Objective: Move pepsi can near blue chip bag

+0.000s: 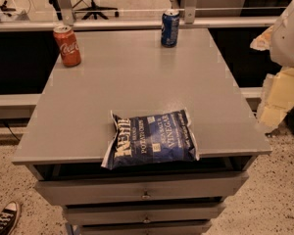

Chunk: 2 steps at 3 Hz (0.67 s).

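Blue chip bag (pixel 152 140) overhanging, end effector (pixel 288 31) right

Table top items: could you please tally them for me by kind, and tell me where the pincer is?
Soda cans: 2 (pepsi can, Coca-Cola can)
Chip bags: 1 (blue chip bag)
Total: 3
The pincer hangs beyond the right edge of the table, touching none of them.
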Each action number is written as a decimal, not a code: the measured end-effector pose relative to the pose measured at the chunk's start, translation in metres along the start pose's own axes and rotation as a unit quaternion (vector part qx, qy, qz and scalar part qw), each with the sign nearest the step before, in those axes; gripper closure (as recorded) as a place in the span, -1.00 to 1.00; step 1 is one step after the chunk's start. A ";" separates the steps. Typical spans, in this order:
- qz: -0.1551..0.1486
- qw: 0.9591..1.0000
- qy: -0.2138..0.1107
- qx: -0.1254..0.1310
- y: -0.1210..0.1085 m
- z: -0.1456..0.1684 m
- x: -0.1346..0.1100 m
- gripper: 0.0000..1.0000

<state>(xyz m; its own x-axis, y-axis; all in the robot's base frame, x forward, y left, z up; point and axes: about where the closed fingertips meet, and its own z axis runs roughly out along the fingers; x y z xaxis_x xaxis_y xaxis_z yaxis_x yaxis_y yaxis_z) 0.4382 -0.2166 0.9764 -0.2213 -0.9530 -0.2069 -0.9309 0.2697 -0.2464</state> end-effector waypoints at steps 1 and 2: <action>0.000 1.000 0.000 0.000 0.000 0.000 0.000 -1.00; 0.005 1.000 -0.014 0.013 -0.017 0.013 -0.003 -1.00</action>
<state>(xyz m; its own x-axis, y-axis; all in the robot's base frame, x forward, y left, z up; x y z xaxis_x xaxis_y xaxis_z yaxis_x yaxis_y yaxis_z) 0.4581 -0.2167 0.9686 -0.2217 -0.9463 -0.2351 -0.9206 0.2826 -0.2694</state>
